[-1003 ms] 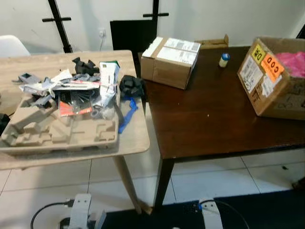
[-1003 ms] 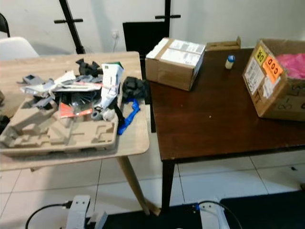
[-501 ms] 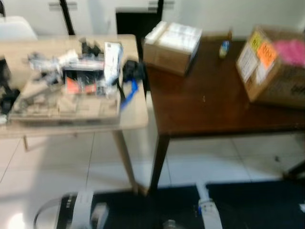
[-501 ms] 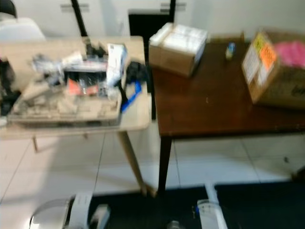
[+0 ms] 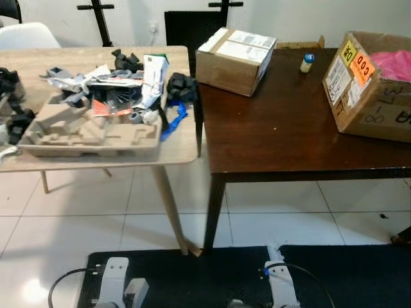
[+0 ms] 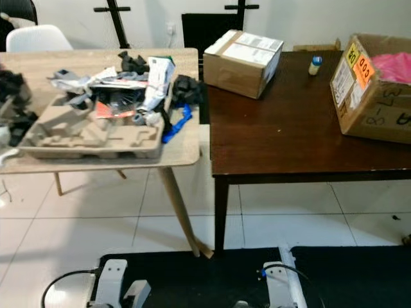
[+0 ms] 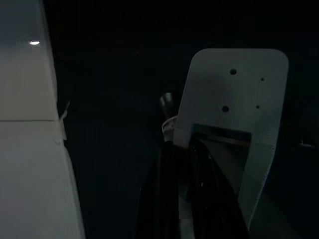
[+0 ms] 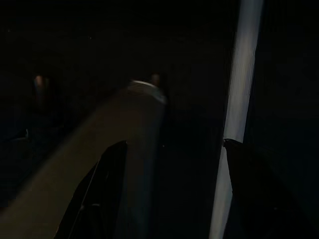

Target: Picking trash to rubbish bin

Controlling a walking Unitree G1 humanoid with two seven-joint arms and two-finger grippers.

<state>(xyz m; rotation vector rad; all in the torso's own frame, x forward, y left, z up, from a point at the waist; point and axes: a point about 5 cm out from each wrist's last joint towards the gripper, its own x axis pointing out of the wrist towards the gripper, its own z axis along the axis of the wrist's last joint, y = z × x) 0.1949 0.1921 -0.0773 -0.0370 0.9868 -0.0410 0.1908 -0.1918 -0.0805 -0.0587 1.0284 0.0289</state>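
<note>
Trash is piled on the light wooden table (image 5: 173,154) at the left. A moulded pulp tray (image 5: 90,131) lies at the front of the pile. Behind it are crumpled papers and wrappers (image 5: 109,80), a white carton (image 5: 153,80), black lumps (image 5: 182,86) and a blue strap (image 5: 172,122). Both silver arms hang low at the bottom edge, the left arm (image 5: 115,285) and the right arm (image 5: 280,289), far from the tables. In the dark left wrist view my left gripper (image 7: 182,149) is shut. In the right wrist view my right gripper (image 8: 174,144) is open and holds nothing.
A dark brown table (image 5: 289,128) adjoins the light one on the right. It carries a taped cardboard box (image 5: 234,51), an open box with pink contents (image 5: 372,83) and a small bottle (image 5: 307,62). A white chair (image 5: 26,35) stands at the back left. A black mat (image 5: 192,273) lies on the tiled floor.
The whole picture has shifted: the camera has pulled back, so both tables look farther off and more floor and mat show. The things on the tables have not moved.
</note>
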